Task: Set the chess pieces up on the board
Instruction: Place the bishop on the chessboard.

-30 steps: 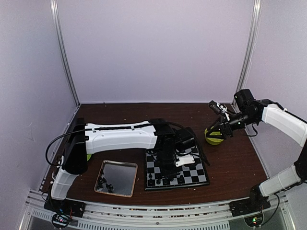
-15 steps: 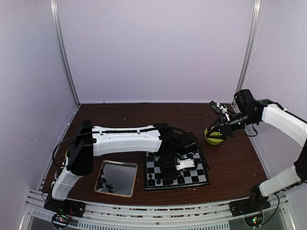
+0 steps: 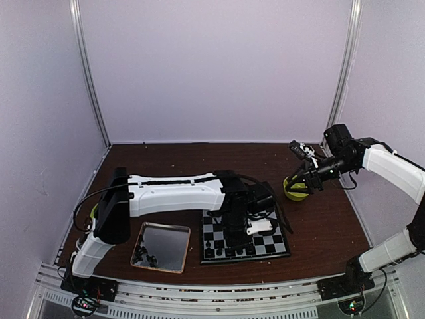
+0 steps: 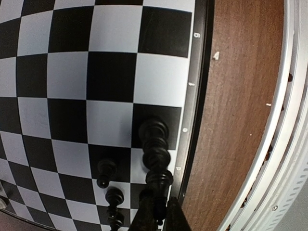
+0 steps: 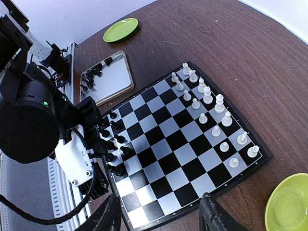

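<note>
Pinching a black piece (image 4: 159, 179) upright, the left claw (image 4: 158, 211) was closed on it just above the edge rank of the board (image 4: 115, 72), beside other black pieces (image 4: 107, 172), likely to seat it there. The right claw (image 5: 161, 204) hung open and empty off to the side, leaving room.

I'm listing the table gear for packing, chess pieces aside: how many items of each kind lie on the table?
Lime-green round dishes: 2
Shiny rectangular metal tray: 1
Black-and-silver checked chessboard: 1
Total: 4
</note>
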Controlling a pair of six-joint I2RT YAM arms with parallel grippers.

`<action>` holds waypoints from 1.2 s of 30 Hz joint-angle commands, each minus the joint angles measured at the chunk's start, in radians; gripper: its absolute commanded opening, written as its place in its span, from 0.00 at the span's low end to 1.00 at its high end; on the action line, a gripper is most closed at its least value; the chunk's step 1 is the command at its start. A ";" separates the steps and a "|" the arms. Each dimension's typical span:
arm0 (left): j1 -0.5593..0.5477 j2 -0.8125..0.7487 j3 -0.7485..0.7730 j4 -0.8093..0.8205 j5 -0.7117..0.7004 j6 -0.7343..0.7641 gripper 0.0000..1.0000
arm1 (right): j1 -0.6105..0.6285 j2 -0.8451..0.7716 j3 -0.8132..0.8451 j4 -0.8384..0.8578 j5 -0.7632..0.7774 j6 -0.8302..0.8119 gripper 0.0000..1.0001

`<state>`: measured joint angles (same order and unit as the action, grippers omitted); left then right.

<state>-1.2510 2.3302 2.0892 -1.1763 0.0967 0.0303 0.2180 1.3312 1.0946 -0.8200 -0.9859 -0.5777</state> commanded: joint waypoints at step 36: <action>0.012 0.144 0.312 -0.041 -0.140 0.074 0.08 | -0.005 0.020 0.034 -0.046 -0.009 -0.036 0.55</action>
<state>-1.2446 2.4443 2.3703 -1.2083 -0.0448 0.0830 0.2180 1.3449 1.1000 -0.8532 -0.9867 -0.6006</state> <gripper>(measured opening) 0.084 0.549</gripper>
